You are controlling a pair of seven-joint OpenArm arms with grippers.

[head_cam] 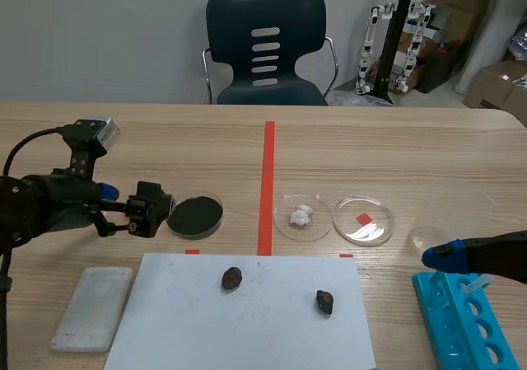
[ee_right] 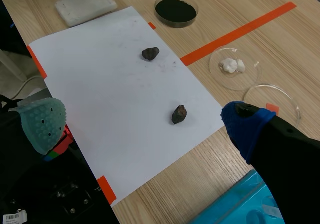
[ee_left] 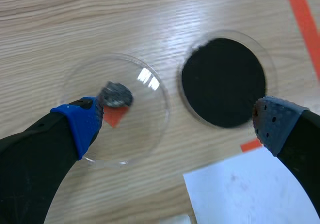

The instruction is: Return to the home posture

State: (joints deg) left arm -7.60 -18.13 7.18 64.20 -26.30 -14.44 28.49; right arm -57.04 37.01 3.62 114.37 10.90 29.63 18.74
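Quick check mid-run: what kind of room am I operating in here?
Probably a robotics lab staging a chemistry-style bench: a petri dish of black powder, a dish of white lumps, a blue tube rack, and a pair of white robot arms on a black stand at the back.

No legible text, brand or number anywhere; only a tiny, unreadable barcode label (ee_right: 13, 217).

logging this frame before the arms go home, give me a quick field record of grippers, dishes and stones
left gripper: open, by the clear dish
clear dish: holds a grey stone
black powder dish: beside the clear dish
right gripper: open, near the blue rack
white paper: dark stone, second dark stone, apart
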